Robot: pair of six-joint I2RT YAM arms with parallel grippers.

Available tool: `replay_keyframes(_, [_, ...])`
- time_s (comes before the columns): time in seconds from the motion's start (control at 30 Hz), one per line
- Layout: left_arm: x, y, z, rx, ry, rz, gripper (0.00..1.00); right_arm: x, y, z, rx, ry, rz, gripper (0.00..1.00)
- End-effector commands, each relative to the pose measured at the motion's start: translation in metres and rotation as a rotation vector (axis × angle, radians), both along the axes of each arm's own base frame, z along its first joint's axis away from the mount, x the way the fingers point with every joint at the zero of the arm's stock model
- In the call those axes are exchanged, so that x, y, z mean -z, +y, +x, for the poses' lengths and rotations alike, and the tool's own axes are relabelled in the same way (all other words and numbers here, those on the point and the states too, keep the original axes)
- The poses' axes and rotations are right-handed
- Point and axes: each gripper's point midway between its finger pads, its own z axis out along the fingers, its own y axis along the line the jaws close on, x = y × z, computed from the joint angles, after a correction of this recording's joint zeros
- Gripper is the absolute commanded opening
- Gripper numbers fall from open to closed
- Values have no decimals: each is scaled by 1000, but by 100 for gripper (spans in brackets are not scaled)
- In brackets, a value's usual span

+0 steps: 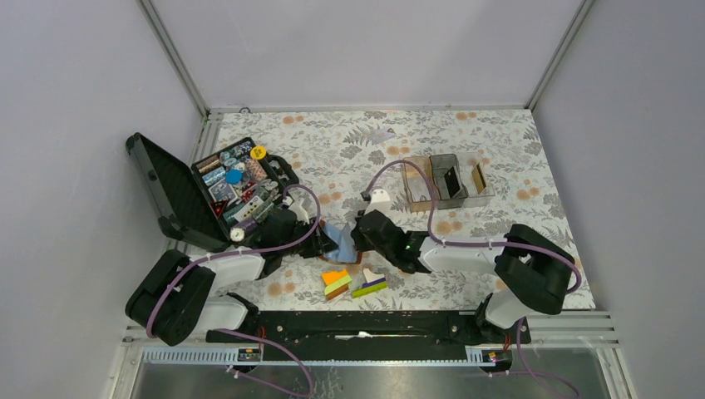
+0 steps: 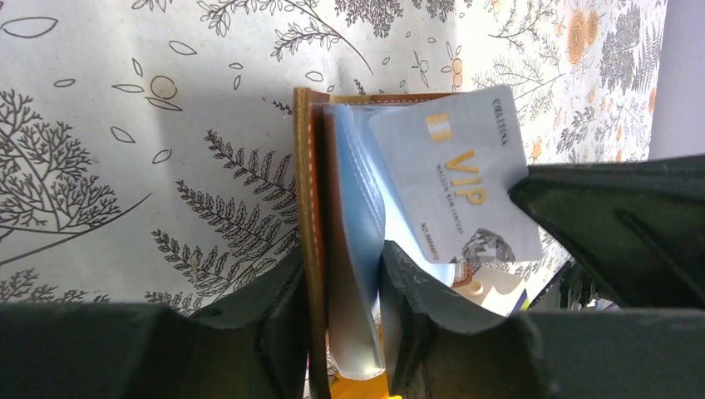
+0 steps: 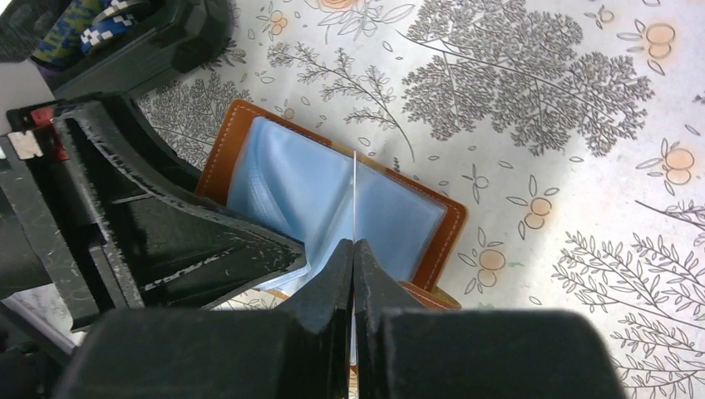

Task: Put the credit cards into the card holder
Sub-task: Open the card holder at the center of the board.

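Item: card holder (image 2: 314, 208), open over the tabletop (image 2: 125, 125), its cover and blue sleeves (image 2: 353, 216) clamped between the left gripper's (image 2: 341, 266) jaws. Item: VIP card (image 2: 453, 179), pinched in the right gripper's (image 3: 355, 249) closed jaws, corner at the sleeves, apparently not yet seated. Other cards: none discernible, so the remainder cannot be told.

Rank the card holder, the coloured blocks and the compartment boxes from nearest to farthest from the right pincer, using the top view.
From the right pincer:
1. The card holder, right at its tip, on its left.
2. The coloured blocks, just below it in the view, toward the arm bases.
3. The compartment boxes, farther up the table, on the right.
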Motion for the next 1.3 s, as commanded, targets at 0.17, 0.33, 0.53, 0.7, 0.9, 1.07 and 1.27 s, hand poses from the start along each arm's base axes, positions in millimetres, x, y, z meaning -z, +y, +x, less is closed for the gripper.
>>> replay_keyframes(0.17, [-4, 2, 7, 0, -48, 7, 26, 4, 18, -2, -61, -106, -298, 0])
replay_keyframes(0.33, [-4, 2, 6, 2, -53, 2, 23, 11, 29, -9, -95, -75, -312, 0])
replay_keyframes(0.53, [-3, 2, 5, 3, -54, -1, 20, 25, 29, -9, -101, -38, -396, 0])
replay_keyframes(0.7, [-3, 1, 5, 10, -52, -7, 21, 32, 28, -6, -83, -20, -449, 5])
replay_keyframes(0.9, [-4, 2, 5, 6, -58, -9, 20, 34, 24, -3, -59, -21, -504, 12])
replay_keyframes(1.07, [-4, 2, 6, 5, -58, -10, 20, 34, 23, -2, -39, -21, -521, 15])
replay_keyframes(1.27, [-4, 2, 6, 4, -60, -11, 21, 34, 21, 0, -23, -28, -537, 15])
